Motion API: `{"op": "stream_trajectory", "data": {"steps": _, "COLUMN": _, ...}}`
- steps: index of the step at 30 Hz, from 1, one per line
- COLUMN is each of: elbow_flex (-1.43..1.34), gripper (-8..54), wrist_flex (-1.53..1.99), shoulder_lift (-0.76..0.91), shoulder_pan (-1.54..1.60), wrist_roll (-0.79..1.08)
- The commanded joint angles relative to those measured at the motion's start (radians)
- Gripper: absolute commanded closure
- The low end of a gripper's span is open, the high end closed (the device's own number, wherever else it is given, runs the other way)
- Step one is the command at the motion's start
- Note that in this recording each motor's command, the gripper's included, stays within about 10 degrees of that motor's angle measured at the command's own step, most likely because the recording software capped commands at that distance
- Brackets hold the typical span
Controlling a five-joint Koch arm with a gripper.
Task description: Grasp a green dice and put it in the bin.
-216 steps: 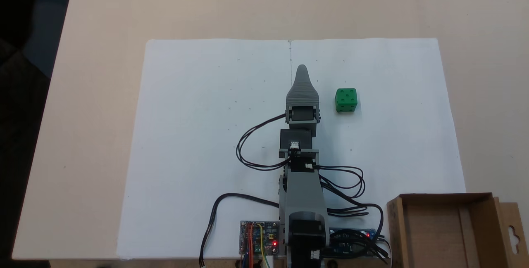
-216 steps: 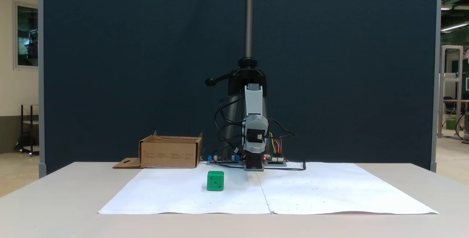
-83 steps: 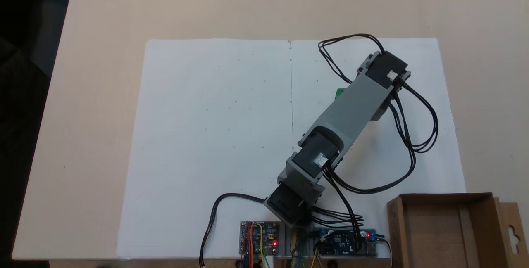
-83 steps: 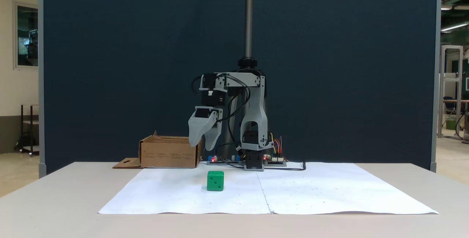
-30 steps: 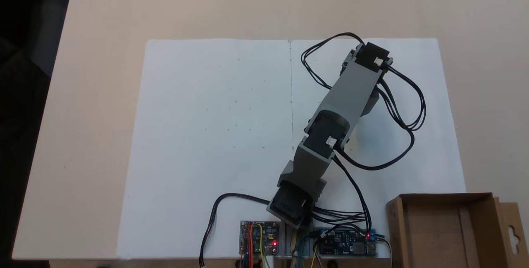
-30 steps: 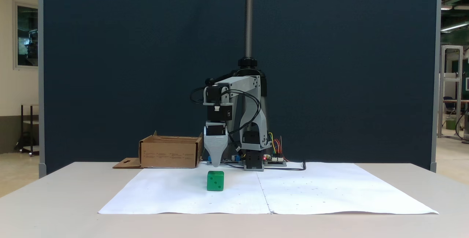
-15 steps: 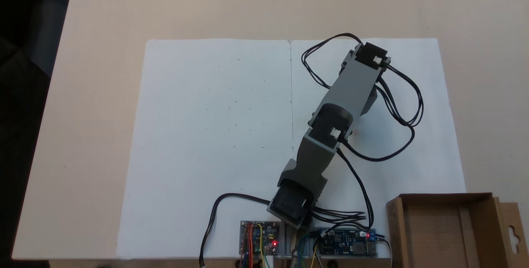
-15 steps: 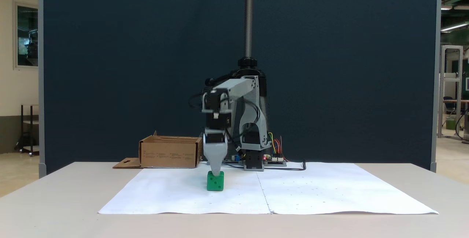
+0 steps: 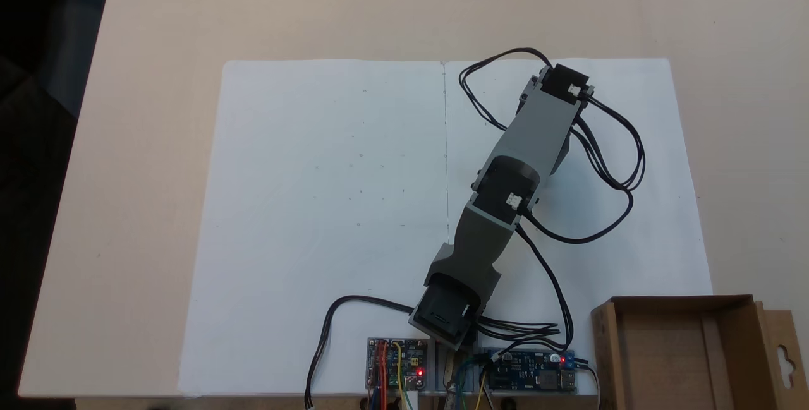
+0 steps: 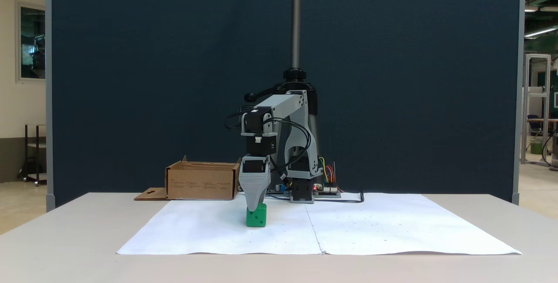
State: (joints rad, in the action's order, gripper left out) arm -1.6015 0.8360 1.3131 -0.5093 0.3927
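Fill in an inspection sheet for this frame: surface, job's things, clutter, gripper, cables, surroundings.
Surface: beige table under white paper.
Job's things: green dice on the paper; bin at the table edge, nothing seen inside.
Clutter: nothing seen.
Gripper: gripper points down at the dice's top; jaws overlap, state unclear.
Cables: black cables loop beside the arm; circuit boards at its base.
Surroundings: dark blue panel behind.

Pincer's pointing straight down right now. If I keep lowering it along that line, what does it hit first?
The green dice: the pincer tip already overlaps its top corner in a fixed view. Contact is unclear; below lies the white paper.
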Motion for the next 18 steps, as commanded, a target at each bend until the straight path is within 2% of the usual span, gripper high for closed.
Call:
{"op": "stream_trajectory", "data": {"steps": 1, "elbow_flex": 0.015, "gripper": 2.5, "wrist_flex": -0.031, "shoulder_lift": 0.011, "shoulder_pan": -0.006, "wrist_roll": -0.072}}
{"op": "stream_trajectory", "data": {"steps": 18, "elbow_flex": 0.015, "gripper": 2.5, "wrist_flex": -0.066, "shoulder_lift": -0.051, "shoulder_pan": 0.025, "wrist_roll": -0.072}}
